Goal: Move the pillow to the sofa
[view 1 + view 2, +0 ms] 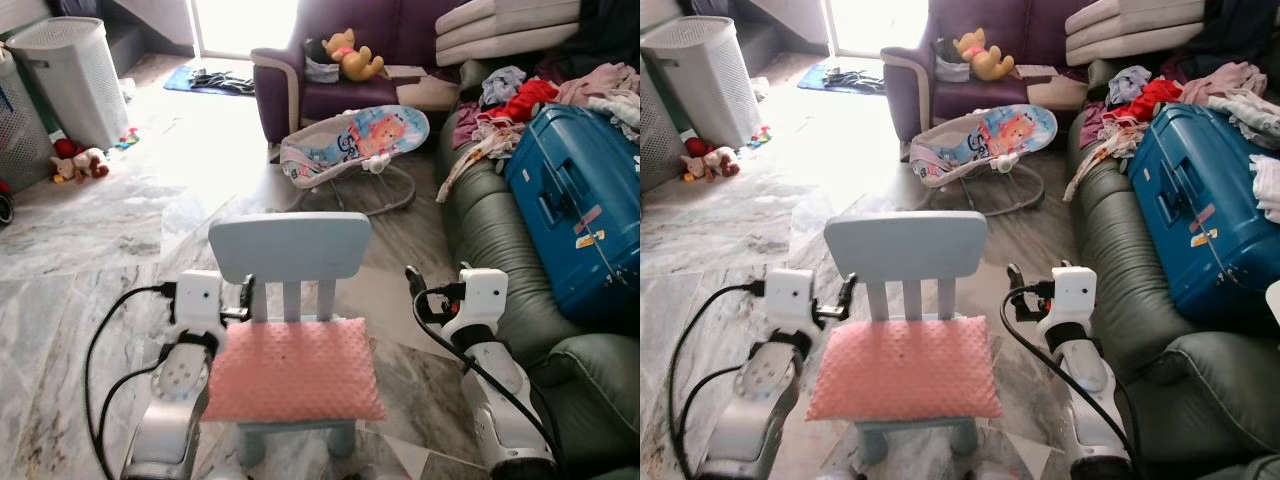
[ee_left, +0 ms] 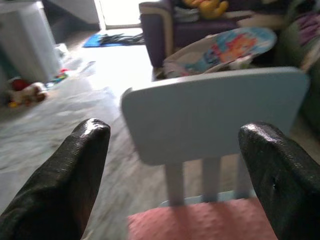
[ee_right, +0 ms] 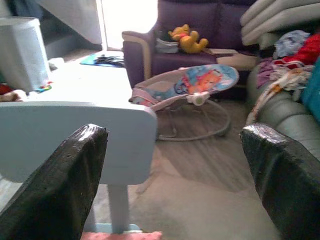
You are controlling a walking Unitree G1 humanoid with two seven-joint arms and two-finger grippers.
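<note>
A pink dimpled pillow [image 1: 295, 370] lies flat on the seat of a small light-blue child's chair [image 1: 290, 250], directly in front of me. My left gripper [image 1: 246, 298] hangs open at the pillow's left rear corner, beside the chair back. In the left wrist view its fingers [image 2: 75, 170] stand wide apart, framing the chair back and the pillow's edge. My right gripper [image 1: 413, 281] is open too, just right of the chair and apart from the pillow. The green leather sofa [image 1: 490, 230] runs along my right side.
A blue suitcase [image 1: 580, 200] and heaped clothes [image 1: 520, 105] cover much of the sofa. A baby bouncer [image 1: 355, 140] stands beyond the chair, with a purple armchair [image 1: 320, 90] behind it. A white laundry basket [image 1: 65, 75] and toys [image 1: 78, 162] are at the far left.
</note>
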